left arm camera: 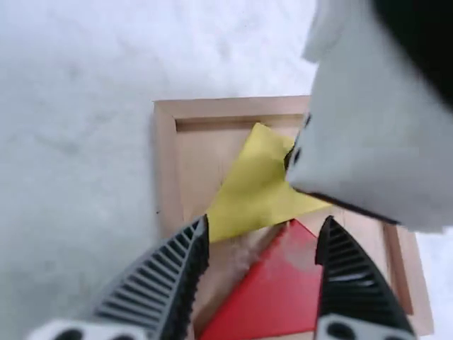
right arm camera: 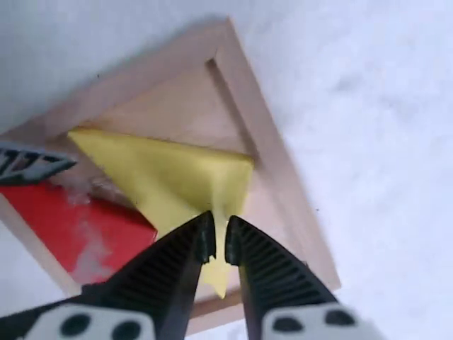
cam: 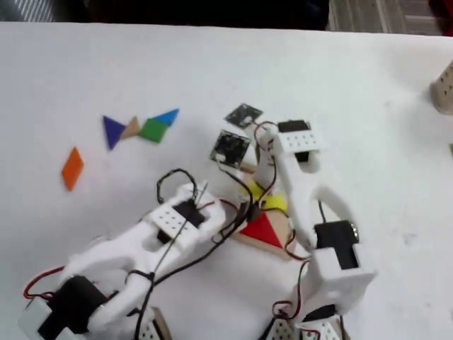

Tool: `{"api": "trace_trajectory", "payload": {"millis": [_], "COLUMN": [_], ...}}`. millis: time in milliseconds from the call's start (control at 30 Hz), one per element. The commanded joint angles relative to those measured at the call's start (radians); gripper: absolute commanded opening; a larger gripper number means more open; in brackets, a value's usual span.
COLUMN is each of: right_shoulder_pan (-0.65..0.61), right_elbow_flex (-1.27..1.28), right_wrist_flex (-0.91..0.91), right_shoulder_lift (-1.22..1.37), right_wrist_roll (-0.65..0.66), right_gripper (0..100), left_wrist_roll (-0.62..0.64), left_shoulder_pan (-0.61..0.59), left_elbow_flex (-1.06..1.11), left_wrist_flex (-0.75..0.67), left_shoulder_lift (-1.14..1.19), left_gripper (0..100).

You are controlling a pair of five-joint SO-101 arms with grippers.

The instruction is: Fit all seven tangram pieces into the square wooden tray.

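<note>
Currently right gripper [right arm camera: 218,244] is pinched on a corner of the yellow triangle [right arm camera: 170,177] in the wooden tray [right arm camera: 269,156], left gripper [left arm camera: 263,230] gapes over the red triangle [left arm camera: 276,290] beside it, 5 pieces [cam: 152,129] loose on bench [cam: 212,64].

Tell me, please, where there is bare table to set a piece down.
Bare table runs along the far side beyond the loose coloured pieces and right of the right arm. Around the wooden tray it is crowded: the left gripper hangs open over it and the right gripper pinches the yellow triangle.
</note>
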Motion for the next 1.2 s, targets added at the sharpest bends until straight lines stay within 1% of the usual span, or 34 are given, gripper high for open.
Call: {"api": "trace_trajectory", "payload": {"millis": [0,67,133,233,300,433,567,700,867,1000,1167], "right_shoulder_pan": [-0.010,0.005,0.027,0.074,0.088,0.093,0.093,0.110,0.159,0.133,0.096], "right_elbow_flex": [-0.044,-0.026,0.021,0.161,0.288,0.522,0.644,0.649,0.649,0.651,0.646], "right_wrist_flex": [0.071,0.114,0.133,0.120,0.077,-0.048,-0.157,-0.211,-0.312,-0.371,-0.426], "right_shoulder_lift": [-0.182,-0.268,-0.346,-0.449,-0.493,-0.515,-0.518,-0.516,-0.513,-0.513,-0.478], "right_wrist_roll": [-0.058,-0.121,-0.213,-0.325,-0.365,-0.373,-0.368,-0.371,-0.373,-0.376,-0.376], "right_gripper": [2.2,2.2,2.2,2.2,2.2,2.2,2.2,2.2,2.2,2.2,2.2], "left_wrist_roll": [-0.009,-0.009,-0.009,-0.009,-0.009,-0.009,-0.009,-0.003,-0.003,-0.008,-0.009], "left_shoulder_pan": [0.005,0.005,0.001,-0.035,-0.062,-0.077,-0.079,-0.079,-0.077,-0.076,-0.071], "left_elbow_flex": [-0.008,-0.008,-0.008,-0.015,-0.020,-0.061,-0.068,-0.061,-0.080,-0.117,-0.114], "left_wrist_flex": [-0.017,-0.017,-0.017,-0.017,-0.017,0.054,0.058,0.014,0.009,0.017,0.017], "left_shoulder_lift": [-0.044,-0.047,-0.048,-0.048,-0.048,-0.042,-0.041,-0.039,0.024,0.074,0.074], "left_gripper": [26,26,26,26,26,26,26,26,26,26,26]}}
